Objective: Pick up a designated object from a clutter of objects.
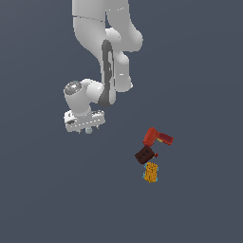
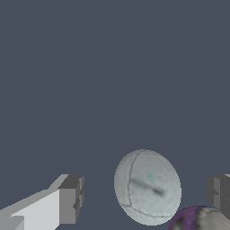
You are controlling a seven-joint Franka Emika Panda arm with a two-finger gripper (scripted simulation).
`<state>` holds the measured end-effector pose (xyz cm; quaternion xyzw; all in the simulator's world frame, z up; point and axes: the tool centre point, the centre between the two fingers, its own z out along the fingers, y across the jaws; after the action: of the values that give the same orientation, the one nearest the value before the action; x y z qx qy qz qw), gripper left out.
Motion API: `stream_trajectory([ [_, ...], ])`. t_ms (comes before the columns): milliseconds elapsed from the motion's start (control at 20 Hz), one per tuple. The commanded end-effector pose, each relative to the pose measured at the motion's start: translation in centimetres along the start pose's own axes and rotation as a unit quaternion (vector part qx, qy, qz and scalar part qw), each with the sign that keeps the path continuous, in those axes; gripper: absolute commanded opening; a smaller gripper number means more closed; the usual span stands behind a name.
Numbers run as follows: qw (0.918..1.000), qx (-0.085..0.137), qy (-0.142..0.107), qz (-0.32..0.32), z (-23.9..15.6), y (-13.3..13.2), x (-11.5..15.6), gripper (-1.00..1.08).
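the pale blue-grey ball [image 2: 147, 187] sits between the two fingers of the gripper [image 2: 146, 197] in the wrist view, one finger [image 2: 69, 199] well off to one side and the other finger [image 2: 220, 193] off to the other, with clear gaps both ways. so the gripper is spread wide and grasping nothing yet. in the exterior view the ball is only a tiny pale speck [image 1: 88, 131] just under the gripper [image 1: 85, 127], well apart from the rest of the clutter.

being a ball, it has no long axis and points nowhere in particular; only faint seam lines cross its surface, so any closing direction should serve equally.

the worry is the second ball, grey with purple markings [image 2: 200, 218], sitting just beside the pale one, at about 4 o'clock from it in the wrist view, and close to the farther finger. as i judge it, a closing finger could catch that one first and nudge either ball away, or trap both. a smooth ball also rolls off if the pads meet it off-centre.

the red drill [image 1: 157, 137], the dark brown box [image 1: 145, 154] and the orange-yellow block [image 1: 151, 172] huddle at about 4 o'clock from the gripper in the exterior view, too far off to interfere.
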<state>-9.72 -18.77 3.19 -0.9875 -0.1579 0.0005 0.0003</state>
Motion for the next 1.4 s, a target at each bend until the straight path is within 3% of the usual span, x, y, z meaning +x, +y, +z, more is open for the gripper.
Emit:
stream_trajectory([
  [0,1.0000,0.000,0.000,0.000,0.7,0.0,0.0,1.00],
  [200,1.0000,0.000,0.000,0.000,1.1,0.0,0.0,1.00],
  [250,1.0000,0.000,0.000,0.000,1.1,0.0,0.0,-1.00],
  [900,1.0000,-0.001,0.001,0.000,0.9,0.1,0.1,-1.00],
  [1350,1.0000,-0.001,0.001,0.000,-2.1,0.5,1.7,-1.00],
])
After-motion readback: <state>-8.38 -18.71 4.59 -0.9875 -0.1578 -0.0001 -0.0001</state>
